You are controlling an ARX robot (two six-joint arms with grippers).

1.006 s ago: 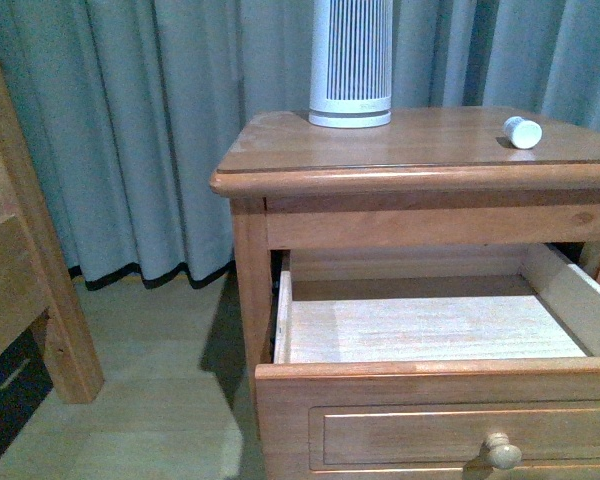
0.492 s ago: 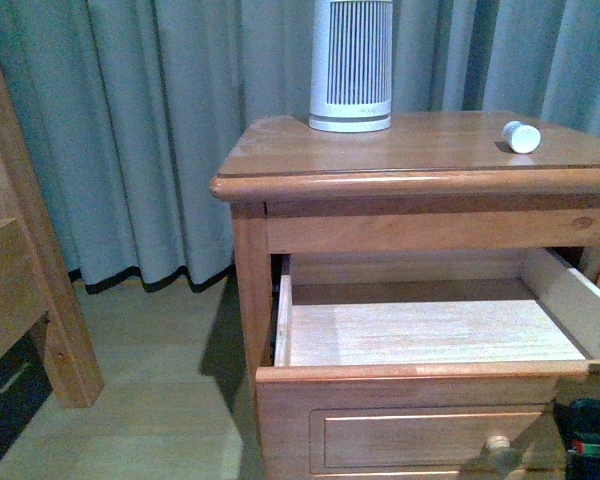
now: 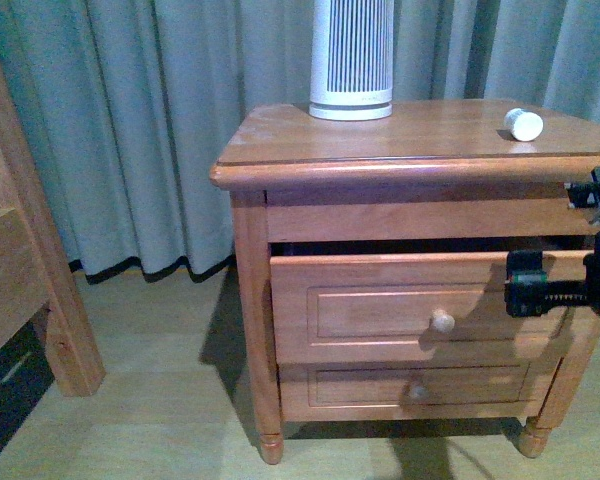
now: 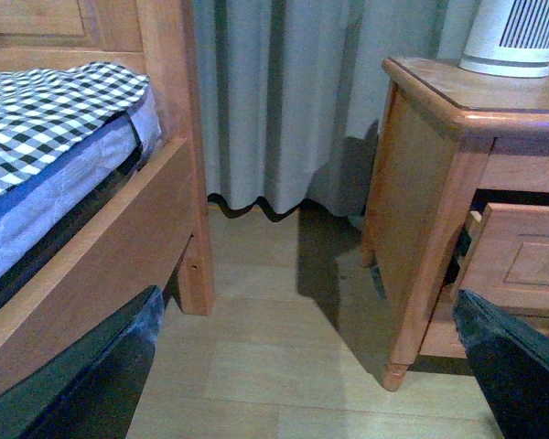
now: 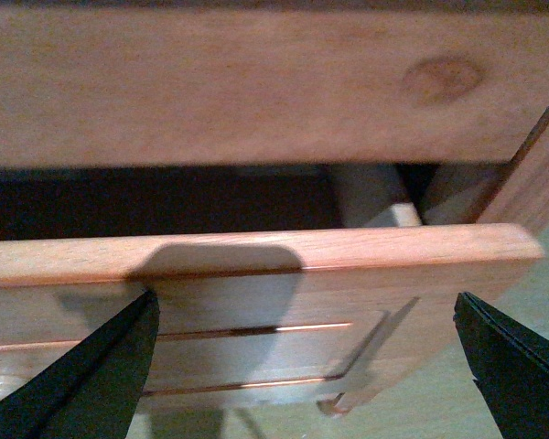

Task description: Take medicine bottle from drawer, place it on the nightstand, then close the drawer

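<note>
Orange-brown nightstand [image 3: 400, 150] before grey-blue curtains [image 3: 150, 130]; wooden bed frame [image 4: 165, 183] with checked bedding [image 4: 46, 101] well off to its left side. Upper drawer [image 3: 400, 310] nearly shut — only a thin dark gap under the nightstand's top rail. White ribbed canister [image 3: 351, 60] upright at the back of the nightstand's top. Right pincer [image 5: 306, 357] spread wide, close against the drawer front near the nightstand's right edge. Left pincer [image 4: 306, 366] also wide, over bare floor beside the nightstand. Tiny white medicine bottle [image 3: 523, 124] lying on the nightstand's top, near its right side — well apart from the canister.
</note>
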